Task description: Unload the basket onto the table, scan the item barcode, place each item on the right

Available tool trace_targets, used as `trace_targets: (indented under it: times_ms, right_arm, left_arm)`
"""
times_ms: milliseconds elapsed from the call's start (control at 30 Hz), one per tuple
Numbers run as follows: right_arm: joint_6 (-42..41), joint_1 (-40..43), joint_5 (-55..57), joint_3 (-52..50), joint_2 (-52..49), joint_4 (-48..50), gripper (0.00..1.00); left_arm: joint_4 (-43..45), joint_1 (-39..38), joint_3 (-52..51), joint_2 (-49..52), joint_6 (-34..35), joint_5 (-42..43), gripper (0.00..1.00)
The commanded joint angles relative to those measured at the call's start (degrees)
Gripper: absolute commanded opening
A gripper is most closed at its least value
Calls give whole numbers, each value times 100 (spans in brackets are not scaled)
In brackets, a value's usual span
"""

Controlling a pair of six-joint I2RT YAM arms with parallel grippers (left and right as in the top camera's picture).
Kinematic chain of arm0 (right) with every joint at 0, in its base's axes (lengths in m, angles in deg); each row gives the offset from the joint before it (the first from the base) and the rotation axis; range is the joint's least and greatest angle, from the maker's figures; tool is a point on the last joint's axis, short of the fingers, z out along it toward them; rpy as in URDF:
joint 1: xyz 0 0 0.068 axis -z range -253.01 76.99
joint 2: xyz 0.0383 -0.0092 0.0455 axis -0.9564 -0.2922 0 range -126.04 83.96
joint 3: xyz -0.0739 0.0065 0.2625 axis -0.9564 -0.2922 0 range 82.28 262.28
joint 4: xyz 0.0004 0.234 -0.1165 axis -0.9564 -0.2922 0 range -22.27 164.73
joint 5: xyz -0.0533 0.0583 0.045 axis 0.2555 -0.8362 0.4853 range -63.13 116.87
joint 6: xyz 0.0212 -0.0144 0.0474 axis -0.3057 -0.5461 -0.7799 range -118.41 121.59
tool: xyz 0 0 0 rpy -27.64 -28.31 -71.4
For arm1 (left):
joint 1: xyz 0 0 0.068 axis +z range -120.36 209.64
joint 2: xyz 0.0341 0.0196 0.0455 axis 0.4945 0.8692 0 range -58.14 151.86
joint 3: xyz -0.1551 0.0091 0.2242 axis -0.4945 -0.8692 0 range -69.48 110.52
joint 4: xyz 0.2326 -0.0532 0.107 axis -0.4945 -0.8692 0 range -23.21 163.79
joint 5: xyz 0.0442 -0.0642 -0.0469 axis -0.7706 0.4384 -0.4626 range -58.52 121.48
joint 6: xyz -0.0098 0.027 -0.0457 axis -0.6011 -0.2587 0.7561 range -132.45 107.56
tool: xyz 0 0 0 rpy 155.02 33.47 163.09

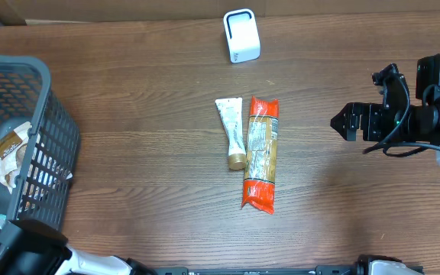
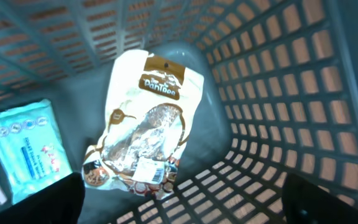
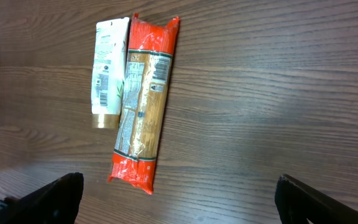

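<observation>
Found left gripper [image 2: 179, 200] above the grey basket [image 2: 278, 93], jaws spread wide, pinching nothing; snack bag [image 2: 145, 124] on the basket floor ahead of the gap between them, touching neither, blue pack [image 2: 23, 149] nearer the jaw at the view's left. Noted right gripper [image 3: 185, 199] likewise spread and empty over the wooden table [image 3: 260, 93], orange pasta packet [image 3: 143, 106] and white tube [image 3: 109, 71] side by side ahead of the jaws, toward the one at the view's left. Logged white scanner [image 1: 241, 36] well apart from both pairs of jaws.
</observation>
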Motion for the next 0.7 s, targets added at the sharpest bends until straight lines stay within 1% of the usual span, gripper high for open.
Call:
trace_targets:
  times_ms: [0, 67, 167, 233, 533, 667]
  right_arm:
    - [-20, -33, 37, 125, 42, 31, 100]
    - [-17, -33, 39, 125, 42, 31, 100]
    - [-15, -33, 39, 125, 42, 33, 100]
    - [-15, -33, 50, 125, 42, 33, 100]
    - [-15, -33, 61, 125, 42, 24, 100]
    - [-15, -33, 61, 125, 42, 11, 100]
  left_arm:
    - [101, -15, -179, 186, -476, 203, 89]
    - [212, -31, -380, 247, -599, 133, 89]
    - [490, -31, -883, 247, -597, -181, 90]
    - [723, -33, -1283, 247, -597, -245, 91]
    - [2173, -39, -3174, 247, -1086, -240, 99]
    - [2671, -101, -3681, 247, -1467, -116, 100]
